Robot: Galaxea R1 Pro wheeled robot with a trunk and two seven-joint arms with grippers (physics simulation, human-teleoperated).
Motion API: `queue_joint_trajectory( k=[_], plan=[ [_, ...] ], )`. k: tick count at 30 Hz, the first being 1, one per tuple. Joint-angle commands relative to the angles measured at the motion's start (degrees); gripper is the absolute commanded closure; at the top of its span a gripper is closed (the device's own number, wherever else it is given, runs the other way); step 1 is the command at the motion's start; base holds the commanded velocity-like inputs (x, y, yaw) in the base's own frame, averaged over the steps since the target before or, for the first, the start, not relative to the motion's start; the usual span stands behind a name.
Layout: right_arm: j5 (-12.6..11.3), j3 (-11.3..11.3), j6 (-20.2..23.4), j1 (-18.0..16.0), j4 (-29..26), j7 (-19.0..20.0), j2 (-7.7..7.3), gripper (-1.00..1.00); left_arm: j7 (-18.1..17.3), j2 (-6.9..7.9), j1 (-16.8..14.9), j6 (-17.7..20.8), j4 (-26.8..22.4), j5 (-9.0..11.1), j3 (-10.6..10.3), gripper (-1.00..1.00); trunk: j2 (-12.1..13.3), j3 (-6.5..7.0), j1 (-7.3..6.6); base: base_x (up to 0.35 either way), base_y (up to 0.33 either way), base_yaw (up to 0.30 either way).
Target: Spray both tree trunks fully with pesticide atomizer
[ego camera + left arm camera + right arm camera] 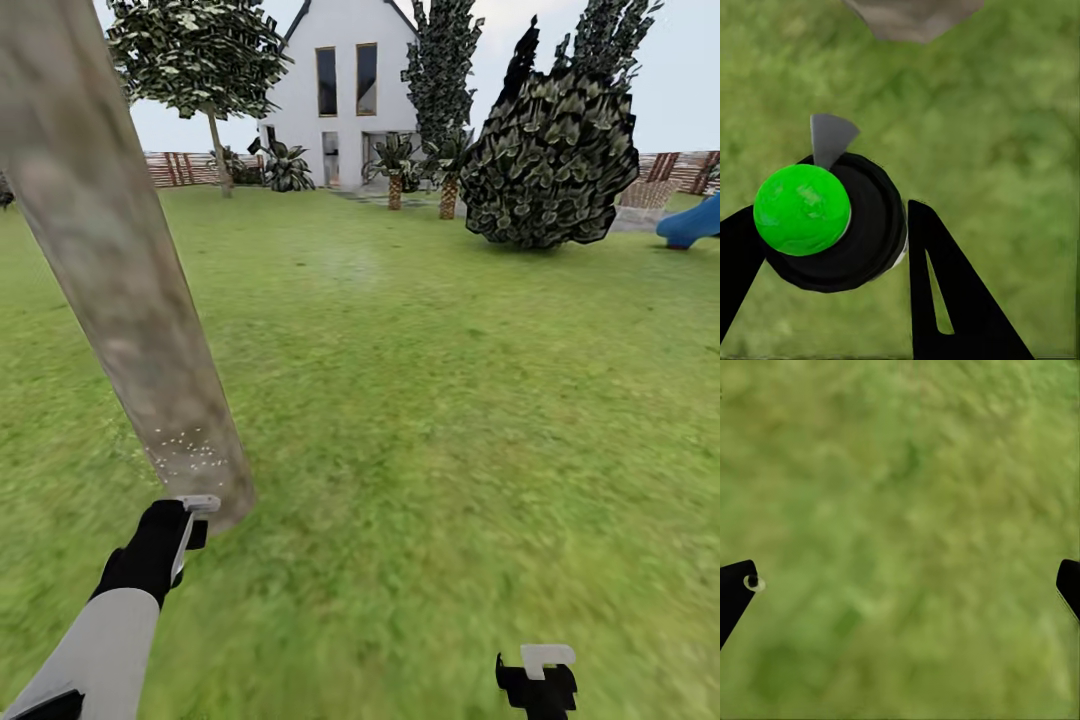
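Left gripper (832, 247) clenched on the pesticide atomizer (832, 221), green ball top, no readable label. Tree trunk (120, 290) just beyond at 12 o'clock, white specks near its base. Right gripper (900, 585) spread wide, empty, over lawn (907, 495). House (345, 90) far off.

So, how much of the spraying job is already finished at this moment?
Done: the left gripper holds the black atomizer with a green ball top. In hand: fine white specks dot only a low patch of the thick pale grey-brown trunk. Left: the rest of this trunk, then the second tree. The right gripper is open above grass.
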Motion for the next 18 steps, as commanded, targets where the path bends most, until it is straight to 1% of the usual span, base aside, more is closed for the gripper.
queue_joint_trajectory(
  k=[1, 6, 7, 8, 11, 15, 18],
  plan=[
    [0.6, -0.4, -0.1, 0.0, 0.0, -0.2, 0.02, -1.0, 0.1, -0.03, -0.1, 0.3, -0.1, 0.1, 0.1, 1.0, 0.0, -0.05, -0.01, 0.0, -0.276, 0.276],
    [0.6, -0.4, -0.1, 0.0, 0.0, -0.2, 0.02, -1.0, 0.1, 0.14, -0.1, 0.3, -0.4, 0.1, 0.2, 1.0, 0.0, -0.05, -0.01, 0.09, -0.275, 0.277],
    [0.6, -0.4, -0.1, 0.0, 0.0, -0.2, 0.02, -1.0, 0.1, 0.31, 0.0, 0.3, -0.4, 0.1, 0.3, 1.0, 0.0, -0.05, -0.01, 0.175, -0.243, 0.277],
    [0.6, -0.4, -0.1, 0.0, 0.0, -0.2, 0.02, -1.0, 0.1, 0.37, 0.0, 0.3, -0.5, 0.1, 1.0, 1.0, 0.0, -0.05, -0.01, 0.211, -0.215, 0.277],
    [0.6, -0.4, -0.1, 0.0, 0.0, -0.2, 0.02, -1.0, 0.1, 0.13, -0.1, 0.2, -0.5, 0.2, 1.9, 1.0, 0.0, -0.05, -0.01, 0.233, -0.195, 0.277],
    [0.6, -0.4, -0.1, 0.0, 0.0, -0.2, 0.02, -1.0, 0.1, -0.18, 0.0, 0.2, -0.6, 0.2, 1.9, 1.0, 0.0, -0.05, -0.01, 0.217, -0.201, 0.277],
    [0.6, -0.4, -0.1, 0.0, 0.0, -0.2, 0.02, -1.0, 0.1, -0.34, -0.1, 0.2, -0.6, 0.2, 1.9, 1.0, 0.0, -0.05, -0.01, 0.049, -0.261, 0.277]
  ],
)
